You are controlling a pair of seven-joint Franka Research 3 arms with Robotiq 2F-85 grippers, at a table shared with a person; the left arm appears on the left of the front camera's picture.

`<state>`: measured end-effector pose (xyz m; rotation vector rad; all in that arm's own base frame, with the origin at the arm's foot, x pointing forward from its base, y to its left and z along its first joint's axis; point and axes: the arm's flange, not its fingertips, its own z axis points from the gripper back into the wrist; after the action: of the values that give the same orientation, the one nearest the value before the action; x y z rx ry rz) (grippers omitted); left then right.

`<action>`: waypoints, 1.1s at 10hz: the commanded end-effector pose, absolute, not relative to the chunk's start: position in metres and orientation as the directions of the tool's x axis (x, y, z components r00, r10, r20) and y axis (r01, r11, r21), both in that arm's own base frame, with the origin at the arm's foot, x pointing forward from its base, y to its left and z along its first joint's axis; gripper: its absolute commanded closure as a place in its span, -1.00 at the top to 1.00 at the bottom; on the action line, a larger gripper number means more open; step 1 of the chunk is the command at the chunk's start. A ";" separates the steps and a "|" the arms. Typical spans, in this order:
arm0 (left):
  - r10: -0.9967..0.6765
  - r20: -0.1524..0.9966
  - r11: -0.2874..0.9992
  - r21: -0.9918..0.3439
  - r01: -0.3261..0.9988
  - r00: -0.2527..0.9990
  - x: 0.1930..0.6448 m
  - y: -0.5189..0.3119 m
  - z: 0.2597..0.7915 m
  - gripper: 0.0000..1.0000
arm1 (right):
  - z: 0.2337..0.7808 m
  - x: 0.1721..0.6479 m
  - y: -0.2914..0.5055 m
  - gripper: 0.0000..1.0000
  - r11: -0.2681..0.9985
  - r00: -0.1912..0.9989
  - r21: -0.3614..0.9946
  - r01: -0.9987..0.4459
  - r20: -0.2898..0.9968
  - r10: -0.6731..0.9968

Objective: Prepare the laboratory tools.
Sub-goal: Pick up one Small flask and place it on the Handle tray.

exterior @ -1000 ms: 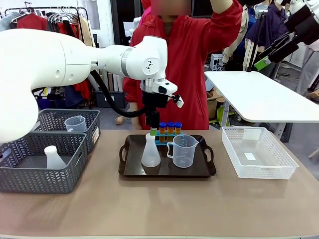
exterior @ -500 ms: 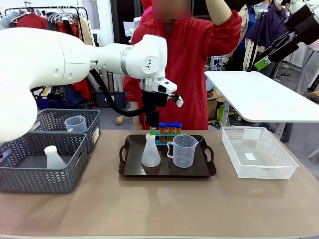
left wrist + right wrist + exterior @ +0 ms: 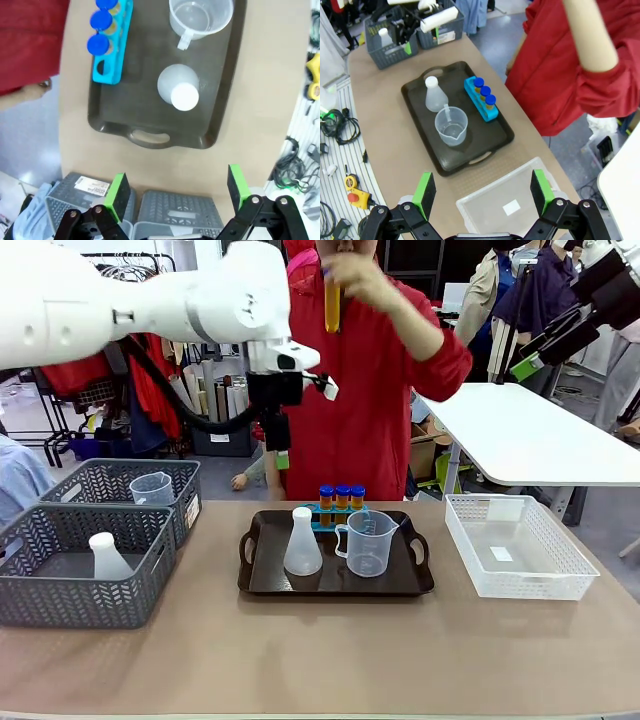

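With both the left gripper (image 3: 175,197) and right gripper (image 3: 482,192) hanging empty, jaws apart, high over the counter, the light, slippery conical flask (image 3: 179,89) stands on the tray (image 3: 150,135) far below the left jaws, best pinched at its narrow neck.

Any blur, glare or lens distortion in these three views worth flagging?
Front view: evenly lit and sharp; the person's raised hand with the tube is slightly soft. Left wrist view: sharp, with wide-angle bending at the edges; the tray has a faint sheen. Right wrist view: the person's forearm near the lens is blurred, while the table stays clear.
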<state>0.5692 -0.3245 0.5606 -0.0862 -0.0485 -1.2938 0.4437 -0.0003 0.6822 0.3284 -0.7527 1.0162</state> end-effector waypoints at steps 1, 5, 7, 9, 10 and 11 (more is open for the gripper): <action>-0.953 0.207 0.209 -0.076 0.975 0.221 0.555 -0.300 0.557 1.00 | 0.684 0.444 -0.001 1.00 0.500 0.302 -0.085 -0.862 0.707 0.640; -0.927 0.346 0.149 -0.010 0.989 0.144 0.544 -0.250 0.588 1.00 | 0.684 0.444 -0.001 1.00 0.500 0.302 -0.085 -0.862 0.707 0.640; -0.917 0.383 0.121 0.004 0.993 0.110 0.538 -0.238 0.597 1.00 | 0.684 0.444 -0.001 1.00 0.500 0.302 -0.085 -0.862 0.707 0.640; -0.916 0.395 0.094 0.046 0.994 0.068 0.539 -0.239 0.599 1.00 | 0.684 0.444 -0.001 1.00 0.500 0.302 -0.085 -0.862 0.707 0.640; -0.925 0.359 0.134 0.006 0.991 0.123 0.550 -0.246 0.609 1.00 | 0.684 0.444 -0.001 1.00 0.500 0.302 -0.085 -0.862 0.707 0.640; -0.925 0.359 0.134 0.006 0.991 0.123 0.550 -0.246 0.609 1.00 | 0.684 0.444 -0.001 1.00 0.500 0.302 -0.085 -0.862 0.707 0.640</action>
<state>0.5481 -0.2475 0.6085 -0.2589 -0.3202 -1.4365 0.4437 -0.0004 0.6822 0.3283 -0.7527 1.0160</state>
